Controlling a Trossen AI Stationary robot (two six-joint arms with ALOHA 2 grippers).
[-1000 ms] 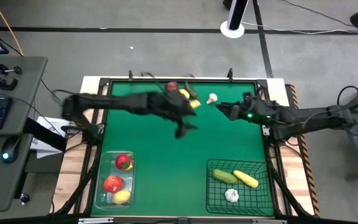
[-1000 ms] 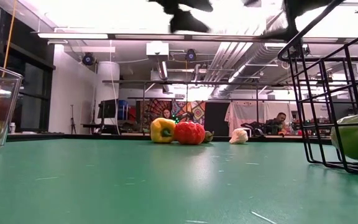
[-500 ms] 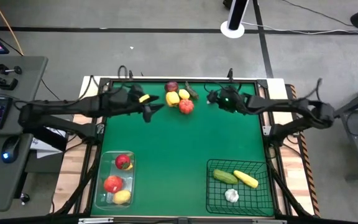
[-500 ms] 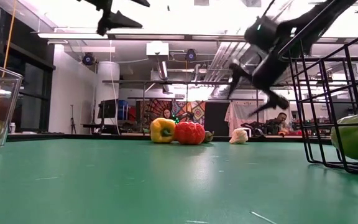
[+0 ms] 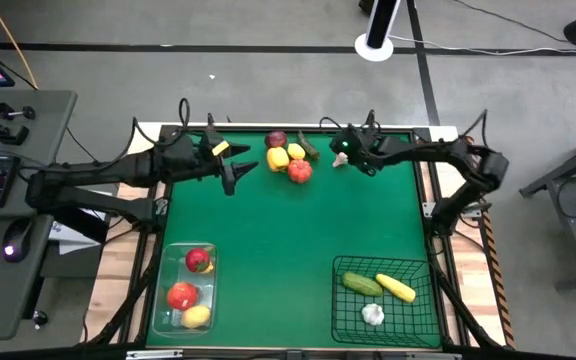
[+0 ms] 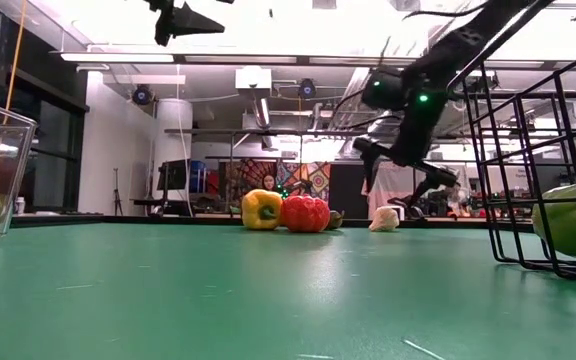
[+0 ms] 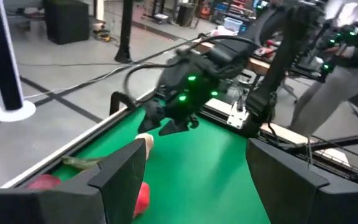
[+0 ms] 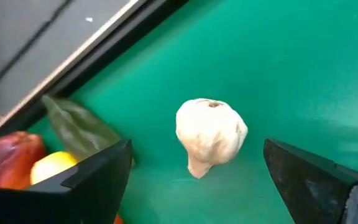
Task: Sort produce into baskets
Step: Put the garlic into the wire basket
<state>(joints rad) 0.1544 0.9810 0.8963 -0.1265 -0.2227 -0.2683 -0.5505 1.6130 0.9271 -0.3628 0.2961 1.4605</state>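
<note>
Now, nearest the front edge of the green counter, the clear bin on the left holds two red fruits and a yellow one, and the wire basket on the right holds a cucumber, a yellow piece and a garlic; neither has changed over the last second.

Farther back, the left pincer hangs above the counter, left of the loose produce, its fingers spread and holding nothing. A second ago it reached out over the middle of the counter; half a second ago it had pulled back to nearly this spot.

At the far edge lies the cluster still unsorted: a yellow pepper, a tomato, a dark red fruit, a lemon and a dark green piece beside them. They have not shifted.

Just right of them lies the loose garlic on the counter. The right pincer has come down over it from where it hovered farther right a second ago. Its fingers are spread wide on either side of the garlic and do not touch it. In the low view the pincer hangs just above the garlic.
</note>
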